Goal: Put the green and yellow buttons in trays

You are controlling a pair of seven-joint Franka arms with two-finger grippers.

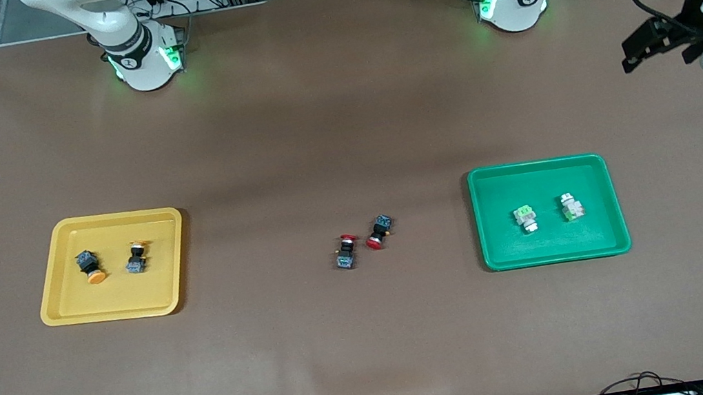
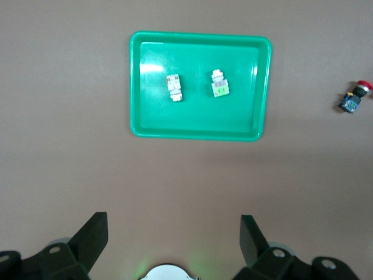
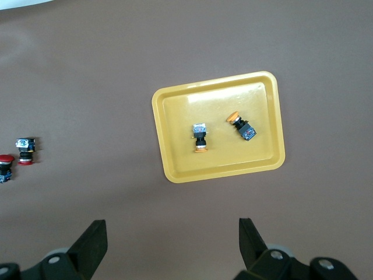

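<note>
Lying nearest the front camera are two red-capped buttons (image 1: pixel 362 242) at mid-table, between the trays, one beside the other; no writing on them can be read. The yellow tray (image 1: pixel 53 291) toward the right arm's end is holding two yellow buttons (image 1: pixel 112 261) on their sides, one cap pointing toward the camera, the other away. The green tray (image 1: pixel 482 220) toward the left arm's end is holding two green buttons (image 1: pixel 547 213), long axes running near to far. Higher up, the left gripper (image 2: pixel 173 236) and right gripper (image 3: pixel 172 236) are hanging wide open over bare table (image 1: pixel 340 122), holding nothing.
</note>
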